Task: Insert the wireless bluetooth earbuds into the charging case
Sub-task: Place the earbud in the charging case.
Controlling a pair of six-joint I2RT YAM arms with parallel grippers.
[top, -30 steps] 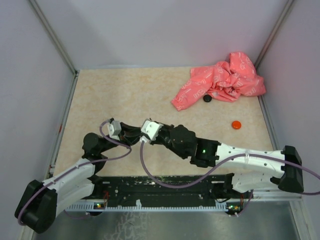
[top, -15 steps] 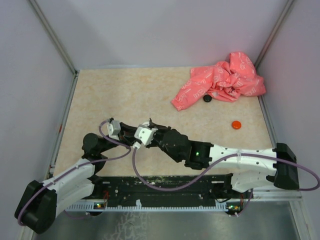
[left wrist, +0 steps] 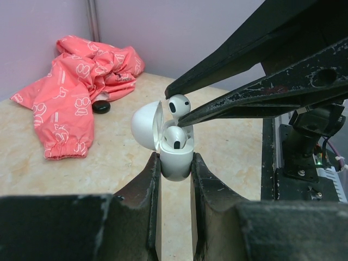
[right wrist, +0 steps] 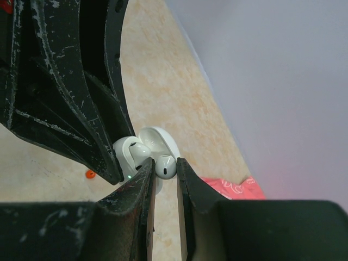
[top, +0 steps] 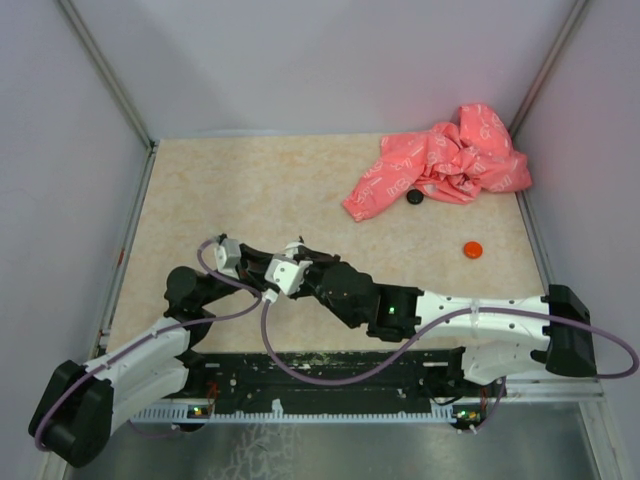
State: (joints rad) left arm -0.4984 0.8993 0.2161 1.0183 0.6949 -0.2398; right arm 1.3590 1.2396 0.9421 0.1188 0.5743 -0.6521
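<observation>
My left gripper [left wrist: 175, 169] is shut on the base of a white charging case [left wrist: 175, 162], held upright with its lid [left wrist: 145, 126] swung open. One white earbud [left wrist: 175, 139] sits in the case. My right gripper [right wrist: 165, 166] is shut on a second white earbud [right wrist: 165, 165], its fingers [left wrist: 234, 106] reaching in from the upper right of the left wrist view. That earbud [left wrist: 178, 103] hangs just above the case's open mouth. The right wrist view shows it beside the open case [right wrist: 126, 155], next to the seated earbud [right wrist: 139, 150]. In the top view both grippers meet at the near left of the table.
A crumpled pink cloth [top: 440, 160] lies at the far right corner, with a black disc [top: 414, 197] at its near edge. A red disc [top: 473, 249] rests on the beige table [top: 250, 190] near the right wall. Grey walls close in three sides.
The right arm has shifted slightly left, holding its earbud over the case in the left gripper. The left arm has stayed put.
</observation>
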